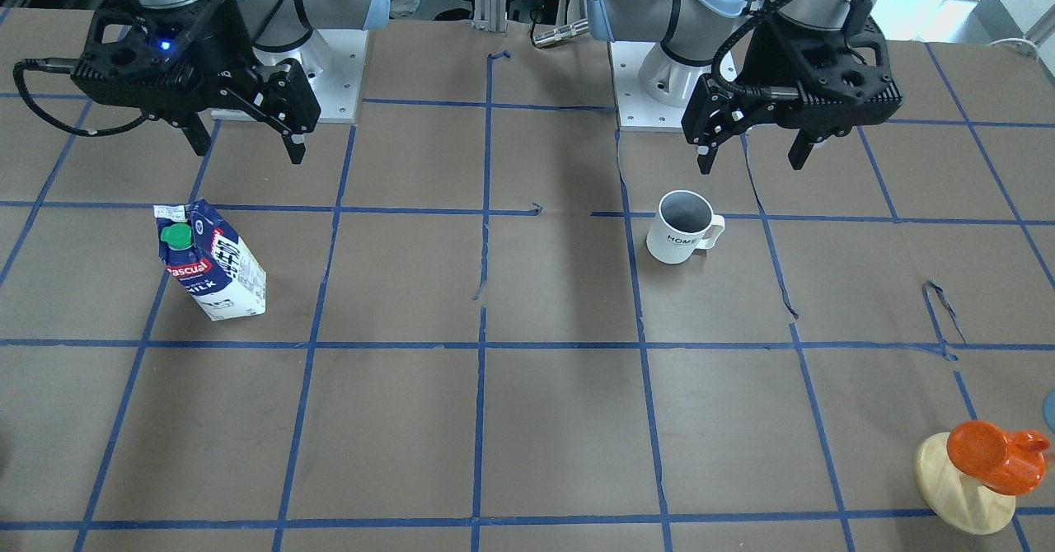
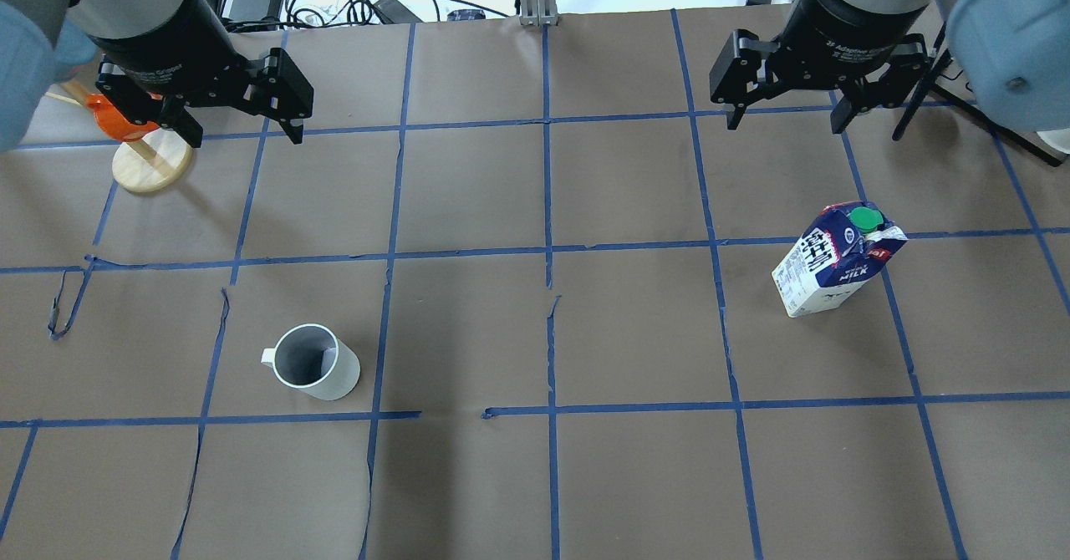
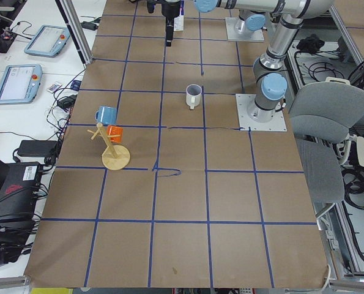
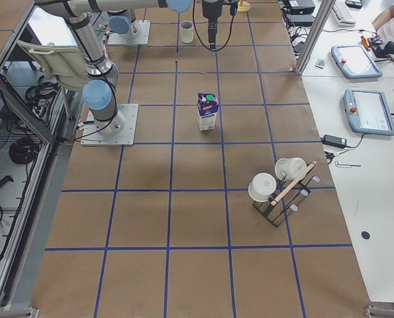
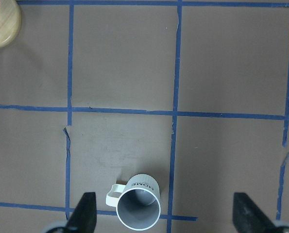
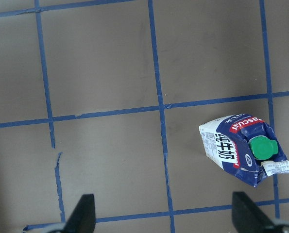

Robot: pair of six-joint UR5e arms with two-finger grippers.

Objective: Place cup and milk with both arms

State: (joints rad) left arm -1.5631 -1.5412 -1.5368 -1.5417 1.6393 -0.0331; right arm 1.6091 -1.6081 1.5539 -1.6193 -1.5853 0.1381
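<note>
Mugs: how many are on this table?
5: the cup stands alone; orange mug and blue mug on the wooden tree; two white mugs on the dark rack. More may be hidden.

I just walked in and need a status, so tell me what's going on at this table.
Nothing is held yet. The cup stands upright on the table on the left arm's side, the milk upright on the right arm's side. The left tool and the right tool both hang open in the air, touching neither.

White smooth cup (image 1: 676,245), grey inside — dark blue-and-white milk (image 1: 221,278), green cap (image 1: 175,236) — brown table (image 1: 560,437) gridded blue.
</note>
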